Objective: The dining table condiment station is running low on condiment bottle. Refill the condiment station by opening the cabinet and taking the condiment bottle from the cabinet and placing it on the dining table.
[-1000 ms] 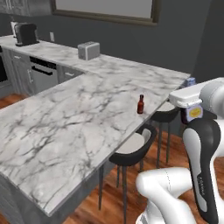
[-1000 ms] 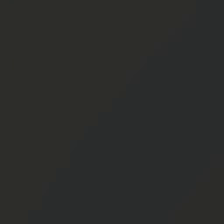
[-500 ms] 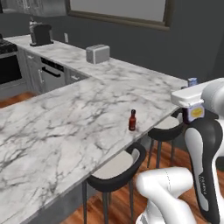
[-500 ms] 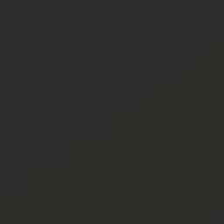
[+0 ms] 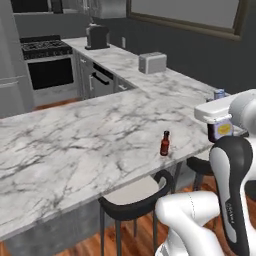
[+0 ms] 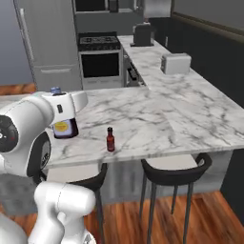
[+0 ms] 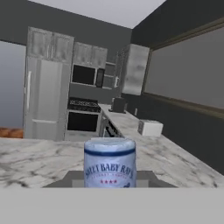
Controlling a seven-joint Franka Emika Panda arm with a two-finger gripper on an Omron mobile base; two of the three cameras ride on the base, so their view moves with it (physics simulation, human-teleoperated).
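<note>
The condiment bottle [image 5: 220,128] stands upright in the gripper [image 6: 64,125], held above the near edge of the dining table [image 5: 75,145] — its pale cap [image 7: 109,145] faces the hand camera. The fingers clench its body. A smaller red-brown bottle [image 6: 110,139] stands on the slab nearby, apart. 2 black stools [image 6: 176,170] sit below; a toaster [image 5: 152,62] rests on the counter beyond.
</note>
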